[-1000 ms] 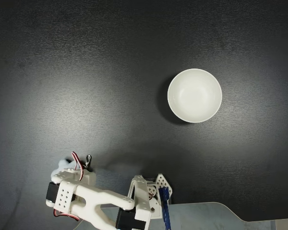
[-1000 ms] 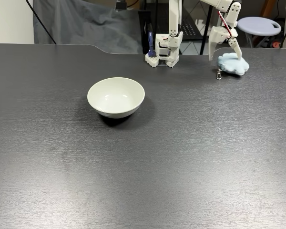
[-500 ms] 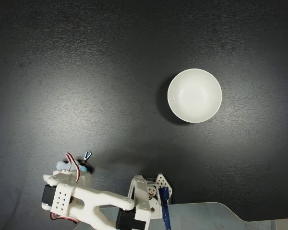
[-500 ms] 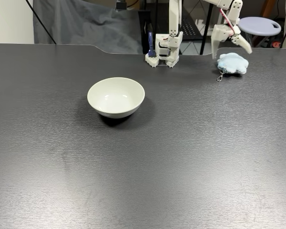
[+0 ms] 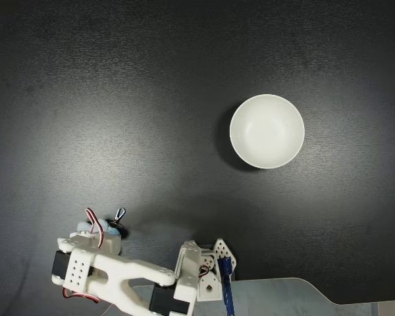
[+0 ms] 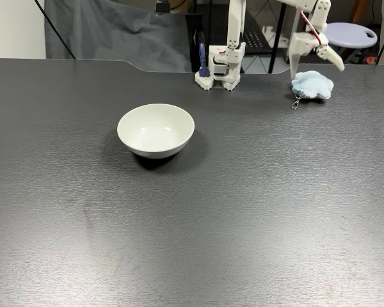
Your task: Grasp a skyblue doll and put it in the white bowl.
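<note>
The skyblue doll (image 6: 312,84) lies on the dark table at the far right, its metal clasp (image 6: 295,104) pointing toward the front. In a fixed view from above, only a sliver of the doll (image 5: 84,227) and the clasp (image 5: 120,214) peek out from under the white arm. My gripper (image 6: 315,70) hangs just above the doll, open, with nothing between its fingers; one finger (image 6: 292,64) points down and the other is splayed to the right. The white bowl (image 6: 156,130) (image 5: 267,131) stands empty, well apart from the doll.
The arm's base (image 6: 221,67) (image 5: 207,276) is fixed at the table's back edge, with a blue part beside it. Behind the table are a grey cloth (image 6: 115,32) and a round stool (image 6: 347,33). Dark tabletop stretches between doll and bowl.
The gripper was down on the doll; it has risen and stayed open. The doll stays on the table and has kept its lumpy shape.
</note>
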Controlling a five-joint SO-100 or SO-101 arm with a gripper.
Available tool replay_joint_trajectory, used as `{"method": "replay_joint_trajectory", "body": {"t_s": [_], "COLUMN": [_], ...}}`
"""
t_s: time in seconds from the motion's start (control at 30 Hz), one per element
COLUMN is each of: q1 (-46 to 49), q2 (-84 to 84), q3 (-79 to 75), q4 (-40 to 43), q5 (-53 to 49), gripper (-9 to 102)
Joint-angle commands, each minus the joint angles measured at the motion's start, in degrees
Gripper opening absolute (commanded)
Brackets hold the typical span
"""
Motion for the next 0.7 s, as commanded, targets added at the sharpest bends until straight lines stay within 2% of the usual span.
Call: {"method": "replay_joint_trajectory", "body": {"t_s": [0.0,0.27,0.5,0.67], "q1": [-0.6,-0.5,-0.6,-0.6], "q2": [-1.8,-3.3,-14.2,-15.8], "q3": [-3.9,-3.1,-3.3,-3.8], "q4": [-0.3,-5.5,-5.8,-5.9], "q5": [0.1,-0.3,-0.5,-0.6], "gripper": [66,66,66,66]}}
